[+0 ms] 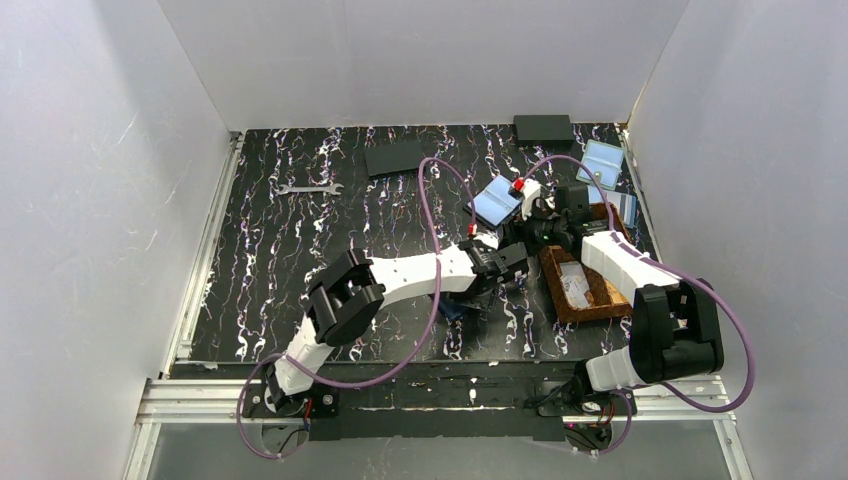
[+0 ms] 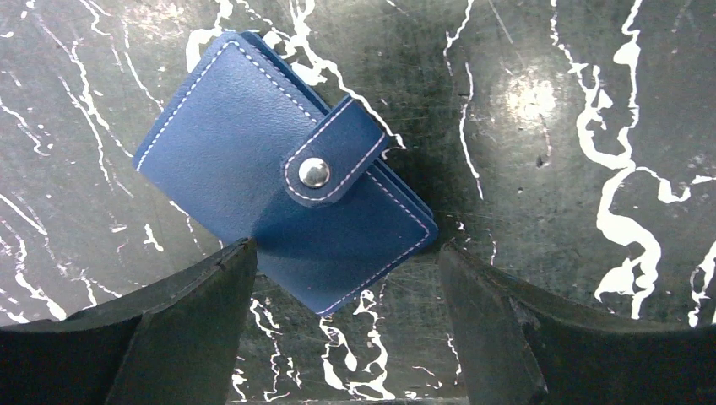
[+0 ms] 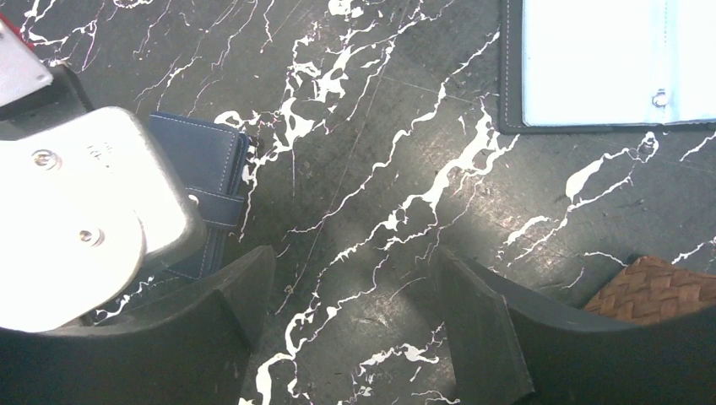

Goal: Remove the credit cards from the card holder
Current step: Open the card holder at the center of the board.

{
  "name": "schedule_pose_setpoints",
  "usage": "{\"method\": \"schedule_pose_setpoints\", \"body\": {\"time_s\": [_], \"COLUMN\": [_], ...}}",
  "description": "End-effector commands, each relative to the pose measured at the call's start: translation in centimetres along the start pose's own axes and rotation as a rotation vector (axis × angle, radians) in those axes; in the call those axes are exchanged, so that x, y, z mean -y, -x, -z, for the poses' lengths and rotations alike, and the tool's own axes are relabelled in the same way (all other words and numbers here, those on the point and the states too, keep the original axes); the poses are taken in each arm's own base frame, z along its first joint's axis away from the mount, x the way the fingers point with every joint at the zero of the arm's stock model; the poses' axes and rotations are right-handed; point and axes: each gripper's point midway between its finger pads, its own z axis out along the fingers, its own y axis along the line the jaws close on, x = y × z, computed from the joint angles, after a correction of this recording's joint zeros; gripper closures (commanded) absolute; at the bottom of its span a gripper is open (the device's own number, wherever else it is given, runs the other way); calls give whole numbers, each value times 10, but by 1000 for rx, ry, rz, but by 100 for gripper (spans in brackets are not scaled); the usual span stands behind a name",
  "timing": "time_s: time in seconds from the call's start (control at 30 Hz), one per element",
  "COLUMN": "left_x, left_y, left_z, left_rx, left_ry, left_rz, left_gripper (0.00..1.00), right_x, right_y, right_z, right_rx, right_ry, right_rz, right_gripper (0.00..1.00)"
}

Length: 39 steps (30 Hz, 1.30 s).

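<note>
Card holder [image 2: 279, 194] snapped closed — left gripper [image 2: 344, 251] released over it; right gripper [image 3: 352, 256] released, empty.

Marbled black table [image 1: 270, 260]: wrench [image 1: 310, 188] at far left; black pads [image 1: 397, 158] at back; pale blue pouches [image 1: 603, 163] and woven tray [image 1: 553, 278] at right.

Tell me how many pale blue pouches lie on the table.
3: the first pouch lies left of the right arm, the second pouch near the far right corner, the third pouch just nearer, partly hidden behind that arm.
</note>
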Motion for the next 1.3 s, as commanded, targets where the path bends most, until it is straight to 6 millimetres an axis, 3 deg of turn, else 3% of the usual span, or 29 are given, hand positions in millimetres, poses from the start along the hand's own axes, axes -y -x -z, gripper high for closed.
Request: {"method": "schedule_pose_setpoints", "body": {"time_s": [0.0, 0.33, 0.5, 0.67, 0.73, 0.93, 1.1, 1.27], "left_x": [-10, -6, -8, -15, -19, -33, -49, -67], "left_y": [17, 19, 19, 16, 17, 20, 16, 17], "left_z": [13, -2, -9, -6, 1, 31, 46, 61], "left_rx": [51, 43, 44, 30, 35, 79, 154, 242], "left_ry": [74, 121, 153, 165, 159, 91, 4, -117], "left_rz": [-6, -42, -60, -54, -41, -6, 31, 104], "left_gripper": [23, 24, 30, 54, 69, 100, 100, 100], "right_x": [3, 5, 6, 5, 5, 2, -4, -22], "right_y": [23, 23, 22, 23, 22, 22, 23, 22], "right_z": [10, 11, 12, 13, 13, 13, 14, 14], "right_rx": [54, 59, 60, 64, 63, 65, 72, 87], "right_ry": [-2, 1, 3, 7, 9, 26, 56, 161], "right_rz": [18, 11, 6, 5, 4, 10, 19, 26], "right_gripper": [21, 22, 21, 21, 21, 21, 22, 22]}}
